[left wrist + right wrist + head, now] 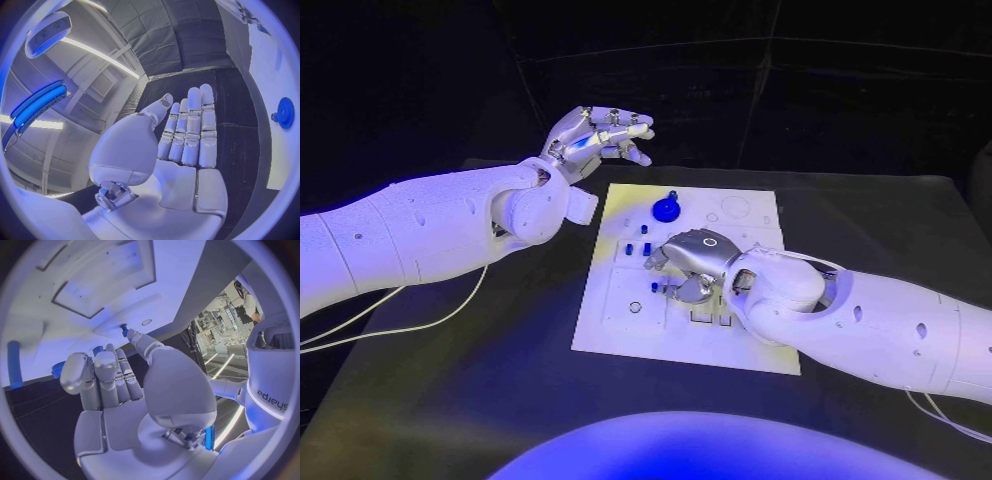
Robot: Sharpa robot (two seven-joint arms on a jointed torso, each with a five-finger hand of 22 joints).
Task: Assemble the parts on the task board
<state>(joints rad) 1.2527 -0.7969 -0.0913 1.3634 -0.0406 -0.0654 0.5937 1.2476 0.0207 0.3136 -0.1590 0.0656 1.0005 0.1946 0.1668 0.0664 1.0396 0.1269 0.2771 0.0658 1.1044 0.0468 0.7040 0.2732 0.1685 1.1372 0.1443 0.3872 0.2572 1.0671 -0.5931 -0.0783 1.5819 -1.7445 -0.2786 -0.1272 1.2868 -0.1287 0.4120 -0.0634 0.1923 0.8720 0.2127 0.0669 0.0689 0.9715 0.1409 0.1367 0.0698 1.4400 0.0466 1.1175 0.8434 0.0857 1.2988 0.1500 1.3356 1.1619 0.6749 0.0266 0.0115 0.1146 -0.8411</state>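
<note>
Blue peg point(124, 330) looks touched by the right hand point(692, 262)'s fingertip; a slip could tip it. Left hand point(596, 135) fingers apart, empty.

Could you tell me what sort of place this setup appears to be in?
Probably a robotics lab or test cell: a white task board with small blue parts lies on a black table, dark curtains behind.

A black desk point(473, 400) carries one white task board point(625, 335), a rectangular plate lying flat near the desk's middle, closer to the far edge than the near edge, long sides running front to back.
</note>
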